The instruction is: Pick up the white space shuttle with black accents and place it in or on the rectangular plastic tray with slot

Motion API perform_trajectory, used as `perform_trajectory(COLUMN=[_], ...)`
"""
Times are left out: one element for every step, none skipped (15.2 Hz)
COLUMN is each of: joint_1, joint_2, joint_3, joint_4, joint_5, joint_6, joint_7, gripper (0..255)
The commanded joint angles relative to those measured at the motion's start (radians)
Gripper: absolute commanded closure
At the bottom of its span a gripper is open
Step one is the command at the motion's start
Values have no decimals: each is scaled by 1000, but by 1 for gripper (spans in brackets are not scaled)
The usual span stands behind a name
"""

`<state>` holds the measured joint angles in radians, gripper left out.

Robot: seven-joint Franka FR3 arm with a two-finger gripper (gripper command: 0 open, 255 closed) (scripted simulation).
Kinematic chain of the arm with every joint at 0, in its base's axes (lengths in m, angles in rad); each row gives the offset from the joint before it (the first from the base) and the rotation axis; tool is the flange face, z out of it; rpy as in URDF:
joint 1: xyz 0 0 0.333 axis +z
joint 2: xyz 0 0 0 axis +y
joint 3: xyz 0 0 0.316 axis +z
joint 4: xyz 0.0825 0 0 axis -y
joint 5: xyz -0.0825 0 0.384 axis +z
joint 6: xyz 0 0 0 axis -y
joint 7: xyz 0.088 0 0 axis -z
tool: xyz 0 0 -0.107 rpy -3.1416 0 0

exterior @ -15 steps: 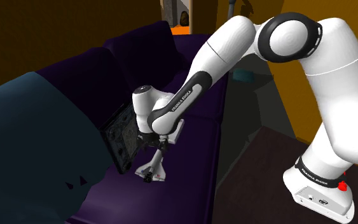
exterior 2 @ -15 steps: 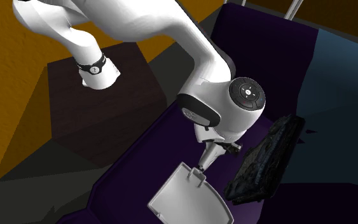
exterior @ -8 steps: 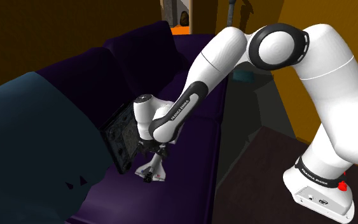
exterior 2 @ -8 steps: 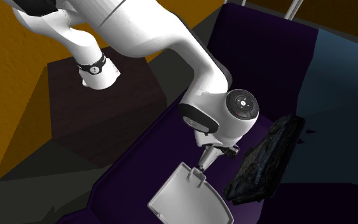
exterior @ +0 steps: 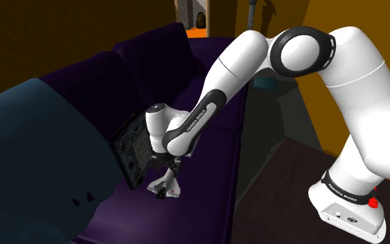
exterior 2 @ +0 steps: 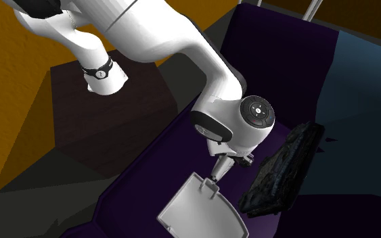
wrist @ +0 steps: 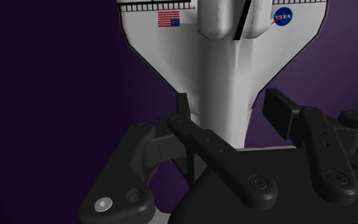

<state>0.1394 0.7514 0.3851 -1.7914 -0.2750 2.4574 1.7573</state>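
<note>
A purple sofa [exterior: 210,173] sits under one white arm [exterior: 235,62] and carries one white tray [exterior 2: 195,213] just beside the pincer [wrist: 231,105] in the second exterior view, and one shuttle [wrist: 225,76] — the wrist view shows spread fingers [wrist: 182,108] straddling its body.

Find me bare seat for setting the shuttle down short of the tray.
Free: the purple sofa seat between the shuttle and the front edge, and the stretch beyond the arm. Crowded: between shuttle and tray, where the gripper hangs.
</note>
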Motion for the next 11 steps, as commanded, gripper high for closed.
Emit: perform_trajectory(joint_1=[0,0,0,0,0,0,0,0,0,-3,-6], joint_2=[0,0,0,0,0,0,0,0,0,-11,-21], joint_3=[0,0,0,0,0,0,0,0,0,4,8], joint_4=[0,0,0,0,0,0,0,0,0,-3,-6], joint_5=[0,0,0,0,0,0,0,0,0,3,7], joint_6=[0,0,0,0,0,0,0,0,0,-7,-15], joint_7=[0,0,0,0,0,0,0,0,0,-1,-3], gripper=[255,255,255,255,255,255,255,255,255,255,255])
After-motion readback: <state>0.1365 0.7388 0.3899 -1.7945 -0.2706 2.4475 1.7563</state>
